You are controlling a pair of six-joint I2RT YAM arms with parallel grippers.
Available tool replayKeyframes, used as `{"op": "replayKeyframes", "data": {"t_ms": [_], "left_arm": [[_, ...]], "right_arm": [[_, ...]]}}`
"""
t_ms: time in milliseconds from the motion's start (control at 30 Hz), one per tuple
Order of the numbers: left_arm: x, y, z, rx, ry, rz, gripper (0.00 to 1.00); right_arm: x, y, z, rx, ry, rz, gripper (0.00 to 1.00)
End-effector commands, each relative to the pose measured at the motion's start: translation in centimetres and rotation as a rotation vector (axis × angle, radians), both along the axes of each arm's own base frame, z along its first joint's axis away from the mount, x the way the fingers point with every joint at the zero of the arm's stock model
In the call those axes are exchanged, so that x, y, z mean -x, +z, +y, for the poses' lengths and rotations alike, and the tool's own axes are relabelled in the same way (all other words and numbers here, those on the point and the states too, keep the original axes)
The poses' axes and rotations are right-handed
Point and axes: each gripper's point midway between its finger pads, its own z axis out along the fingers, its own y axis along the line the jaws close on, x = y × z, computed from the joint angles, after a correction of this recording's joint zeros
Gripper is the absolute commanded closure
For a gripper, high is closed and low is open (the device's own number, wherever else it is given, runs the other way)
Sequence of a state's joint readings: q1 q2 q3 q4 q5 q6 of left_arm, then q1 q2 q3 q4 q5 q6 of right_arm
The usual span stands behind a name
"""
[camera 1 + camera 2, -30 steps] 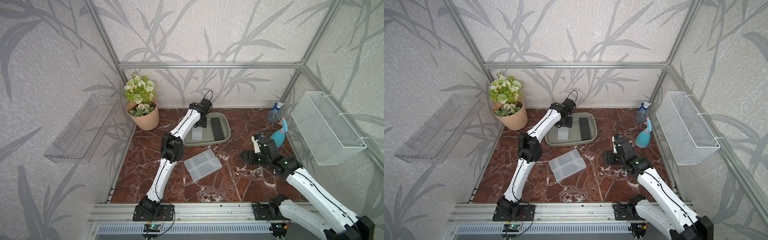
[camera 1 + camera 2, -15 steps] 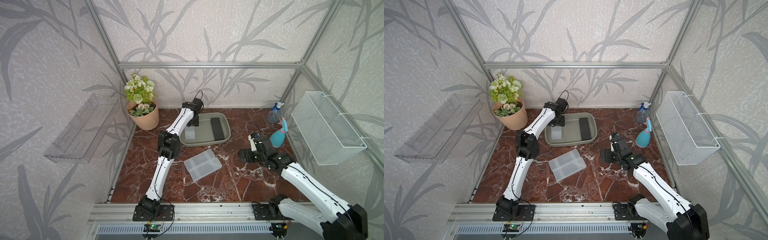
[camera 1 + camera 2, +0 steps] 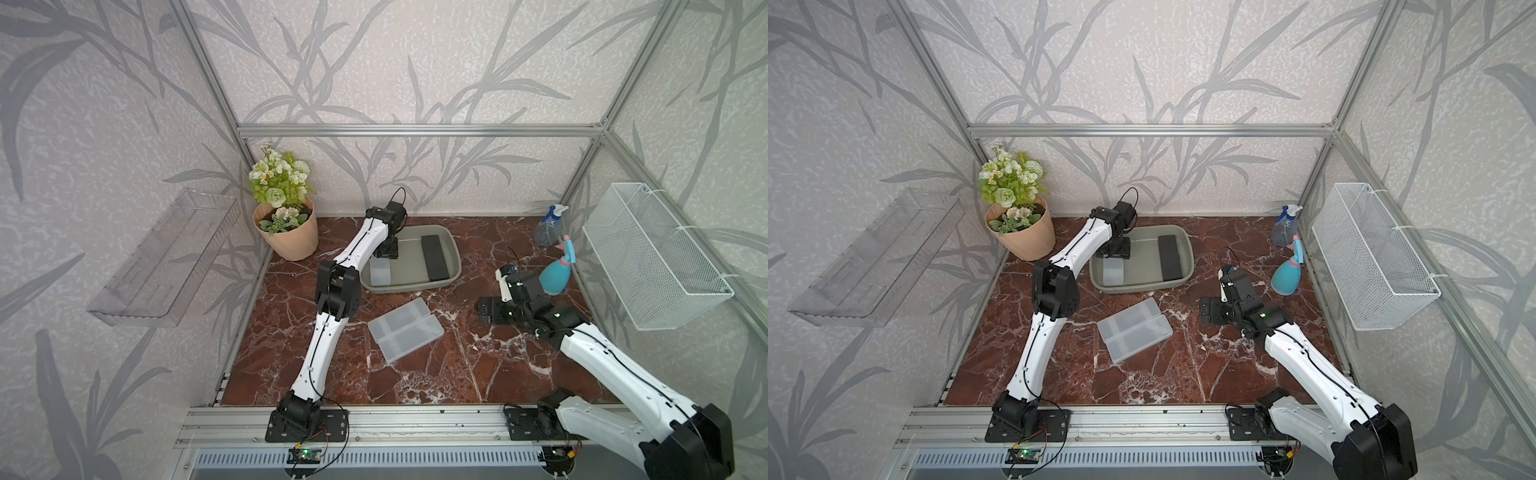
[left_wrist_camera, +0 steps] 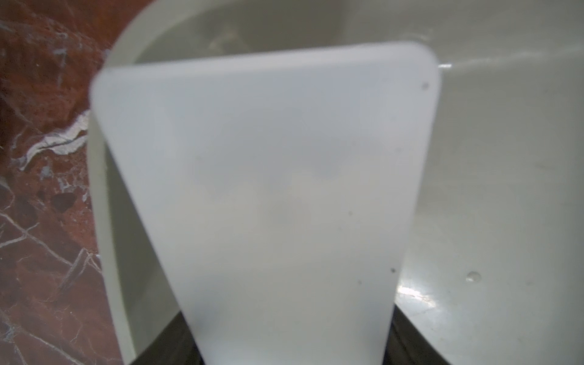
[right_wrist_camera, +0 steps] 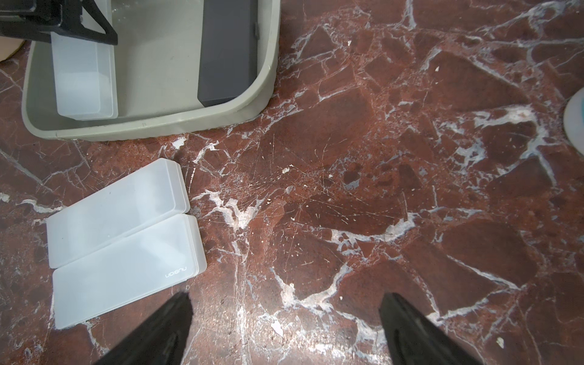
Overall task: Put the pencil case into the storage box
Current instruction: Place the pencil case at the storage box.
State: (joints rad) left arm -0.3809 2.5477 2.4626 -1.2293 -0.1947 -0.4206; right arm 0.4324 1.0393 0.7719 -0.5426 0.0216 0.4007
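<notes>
The grey-green storage box [image 3: 409,288] [image 3: 1142,286] [image 5: 158,126] stands at the back middle of the marble floor. In its left half lies a translucent white pencil case [image 3: 380,272] [image 3: 1113,272] [image 4: 268,173] [image 5: 83,82]. My left gripper [image 3: 386,251] [image 3: 1117,249] [image 5: 85,34] is shut on its far end, and the dark fingers [image 4: 410,335] press against both long sides. A dark grey pencil case [image 3: 435,257] [image 5: 226,50] lies in the box's right half. Two more translucent cases [image 3: 405,329] [image 5: 117,208] lie side by side in front of the box. My right gripper [image 3: 484,309] [image 5: 284,300] hovers open and empty over bare floor to their right.
A flower pot [image 3: 286,245] stands at the back left, close to the left arm. A blue spray bottle [image 3: 559,278] and a clear one [image 3: 548,228] stand near the right wrist. A white wire basket [image 3: 652,257] hangs on the right wall, a clear tray [image 3: 166,257] on the left.
My left gripper shifted the white case a little leftward inside the box. The right arm barely moved, and its jaws spread wider.
</notes>
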Motion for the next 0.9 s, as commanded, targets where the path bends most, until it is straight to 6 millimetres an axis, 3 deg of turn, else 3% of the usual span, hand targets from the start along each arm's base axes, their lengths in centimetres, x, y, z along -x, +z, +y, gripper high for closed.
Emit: {"op": "replayKeyframes", "data": {"t_ms": [0,367,567,667,767,867], "left_arm": [[0.9,-1.5,0.7,-0.026,0.015,0.054,0.29],[0.5,-1.2,1.7,-0.048,0.032,0.039,0.16],[0.1,-0.2,1.5,-0.034,0.036,0.012,0.14],[-1.1,2.9,1.0,-0.01,0.027,-0.072,0.14],[-1.8,7.8,-0.6,0.047,-0.014,-0.192,0.15],[0.3,11.5,-3.6,0.093,-0.117,-0.237,0.15]], "right_arm": [[-0.7,1.1,-0.1,-0.004,-0.02,-0.032,0.03],[-0.4,1.0,-0.6,0.008,-0.04,-0.026,0.03],[-0.4,1.1,-0.7,0.017,-0.034,-0.027,0.03],[-0.4,1.3,-0.7,0.019,-0.031,-0.032,0.02],[-0.5,1.4,-0.7,0.02,-0.027,-0.034,0.02],[-0.5,1.4,-0.7,0.029,-0.022,-0.033,0.02]]}}
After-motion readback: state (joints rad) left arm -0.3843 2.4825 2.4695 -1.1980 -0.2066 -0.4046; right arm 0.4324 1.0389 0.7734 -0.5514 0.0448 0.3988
